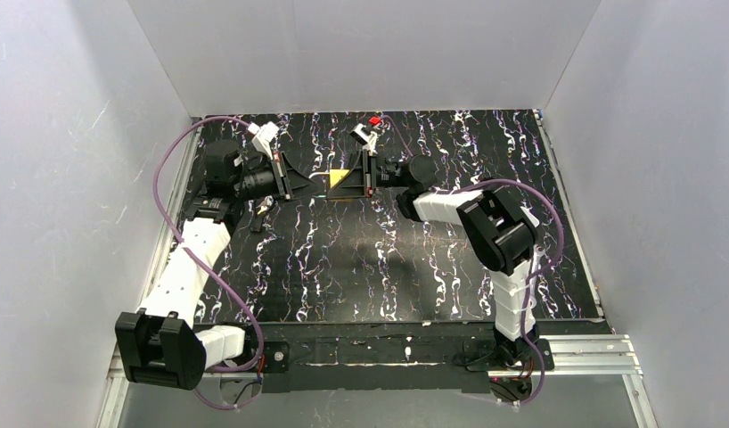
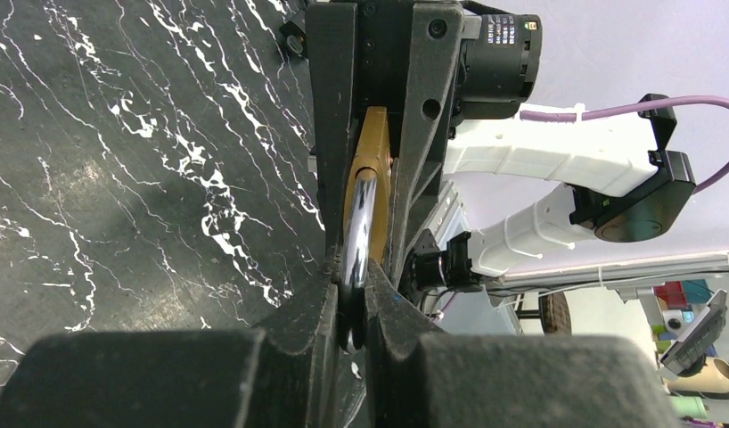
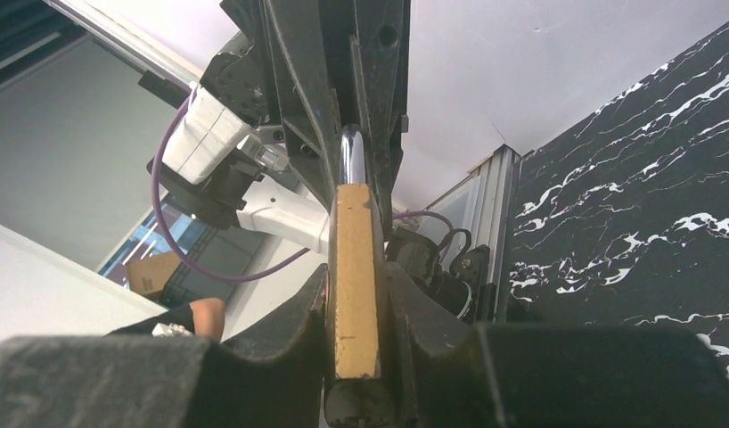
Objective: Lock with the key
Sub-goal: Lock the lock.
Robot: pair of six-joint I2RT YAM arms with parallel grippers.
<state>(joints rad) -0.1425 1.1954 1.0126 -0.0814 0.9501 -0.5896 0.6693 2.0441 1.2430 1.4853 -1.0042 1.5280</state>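
The lock hangs above the far middle of the bench, gripped from both sides; the left end effector is closed narrow on its silver shackle; the right end effector clamps the brass body; no key shows in it, so I judge the key turn not yet done; whether the shackle is seated, I cannot tell.

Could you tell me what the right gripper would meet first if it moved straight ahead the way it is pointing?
Most likely the left gripper, facing it head-on and clamped on the shackle of the lock that the right gripper holds.
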